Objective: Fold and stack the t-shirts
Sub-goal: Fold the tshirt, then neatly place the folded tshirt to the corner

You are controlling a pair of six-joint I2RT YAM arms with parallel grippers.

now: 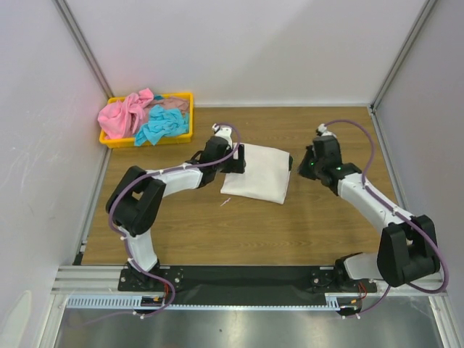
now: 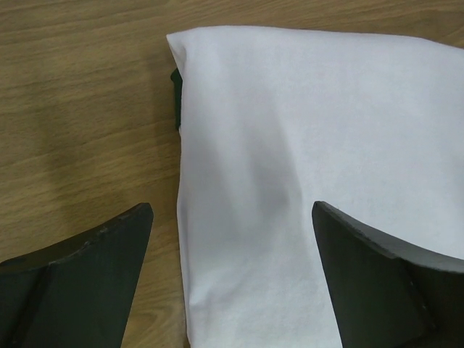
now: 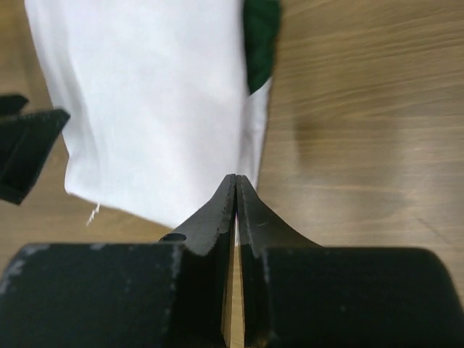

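White folded t-shirt (image 1: 257, 176), green sleeve tucked under, lies flat mid-table (image 1: 217, 232). It looks light and limp, and is best pinched through all layers at a folded edge. The left gripper (image 2: 232, 214) straddles one side edge, jaws spread wide. The right gripper (image 3: 236, 181) points at the opposite edge, jaws pressed together with no cloth visibly caught. Pink t-shirt (image 1: 123, 116) and turquoise t-shirt (image 1: 159, 127) sit in the yellow tray (image 1: 191, 119).
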